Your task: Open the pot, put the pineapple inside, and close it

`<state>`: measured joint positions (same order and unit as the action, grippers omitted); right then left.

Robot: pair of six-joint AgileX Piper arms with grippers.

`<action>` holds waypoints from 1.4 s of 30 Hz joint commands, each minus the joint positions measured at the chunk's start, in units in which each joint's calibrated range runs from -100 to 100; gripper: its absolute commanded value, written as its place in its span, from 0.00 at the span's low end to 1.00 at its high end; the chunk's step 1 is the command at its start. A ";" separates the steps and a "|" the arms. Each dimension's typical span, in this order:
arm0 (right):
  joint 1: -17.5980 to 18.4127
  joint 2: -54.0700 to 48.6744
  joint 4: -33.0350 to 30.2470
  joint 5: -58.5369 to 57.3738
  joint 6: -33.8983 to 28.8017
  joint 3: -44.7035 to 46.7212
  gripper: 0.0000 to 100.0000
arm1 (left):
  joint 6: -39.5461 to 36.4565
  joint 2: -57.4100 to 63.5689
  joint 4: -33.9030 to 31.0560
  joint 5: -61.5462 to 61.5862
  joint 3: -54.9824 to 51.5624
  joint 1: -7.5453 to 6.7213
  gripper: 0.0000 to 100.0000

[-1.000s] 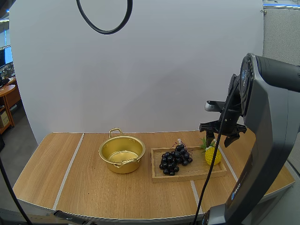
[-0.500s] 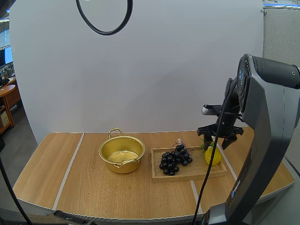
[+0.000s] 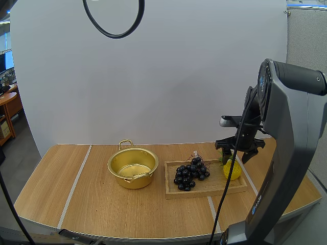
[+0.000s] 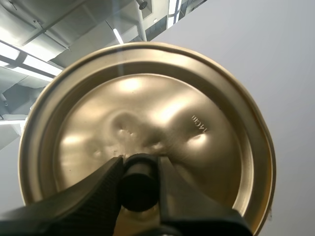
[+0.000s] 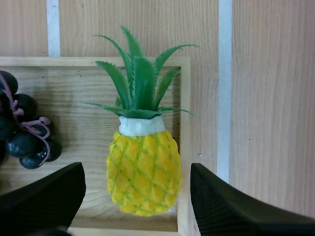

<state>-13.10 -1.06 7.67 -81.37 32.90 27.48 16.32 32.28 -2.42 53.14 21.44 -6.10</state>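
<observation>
pineapple (image 5: 143, 172) lying at right end of tray (image 3: 209, 191), leaves (image 5: 138, 83) toward back of table, yellow body just beside tray's right edge. grapes (image 3: 190, 173) in same tray to its left, apart from it. right gripper (image 5: 137, 179) hovering above fruit, fingers (image 5: 44, 191) spread wide, one on each side of body, nothing held. judged step: pick-up, not yet begun.

to do it well: drop straight down w/ body centred betw. fingers. close across widest yellow part, not leaves, prob. too soft to hold. tray edge right beneath outer finger, so risk of landing on wood & tipping tray; shift a touch toward grapes or stop short of tray floor. firm but gentle squeeze; bumpy skin prob. good for grip. lift clear of tray edge before going left, pass over grapes w/ height to spare.

pot (image 3: 132, 182) open on table left of tray, near but not touching, looks empty, small handle (image 3: 126, 143) at back. lid (image 4: 147, 108) off & up in air, left gripper (image 4: 140, 172) clamped on its black knob (image 4: 139, 189). hold lid steady & out of path until fruit in.

table (image 3: 102, 209): light wood, flat, pale strips (image 3: 75, 184) running front to back, rounded front corners. plain white screen (image 3: 153, 76) behind.
</observation>
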 commanded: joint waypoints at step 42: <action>0.04 6.90 0.80 3.47 0.68 -0.43 1.00 | -0.15 0.20 -0.50 2.63 0.46 0.06 0.00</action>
<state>-13.10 6.17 7.56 -77.86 33.22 27.27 16.32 32.28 -2.42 56.63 21.44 -6.10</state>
